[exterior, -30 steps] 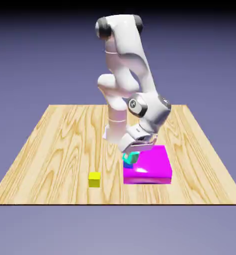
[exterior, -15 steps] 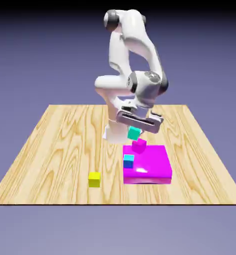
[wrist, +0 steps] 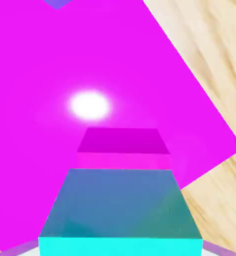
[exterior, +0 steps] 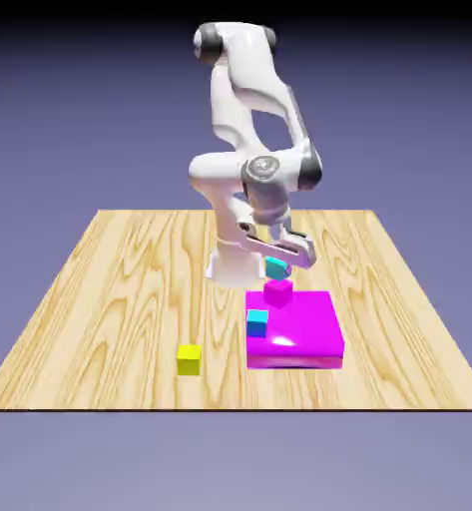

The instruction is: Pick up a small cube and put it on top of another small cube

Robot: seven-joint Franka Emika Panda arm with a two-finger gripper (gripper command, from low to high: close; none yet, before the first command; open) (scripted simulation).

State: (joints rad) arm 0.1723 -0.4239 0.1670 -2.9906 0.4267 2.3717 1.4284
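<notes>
My gripper (exterior: 278, 262) is shut on the small teal-green cube (exterior: 275, 267) and holds it in the air. The cube hangs just above the small magenta cube (exterior: 277, 290), with a thin gap between them. That magenta cube rests on the back part of a flat magenta slab (exterior: 309, 329). In the hand view the teal-green cube (wrist: 122, 210) fills the bottom and hides the fingertips. Just beyond it lies the small magenta cube (wrist: 123, 145) on the slab (wrist: 90, 50).
A bluer cyan cube (exterior: 256, 321) sits on the slab's front corner, toward the exterior view's left. A yellow cube (exterior: 188, 358) lies on the wooden table (exterior: 110, 289), left of the slab and near the front edge.
The gripper has lifted the teal-green cube from near the bluer cube, carried it over the small magenta cube and come down a little. The hand has turned.
</notes>
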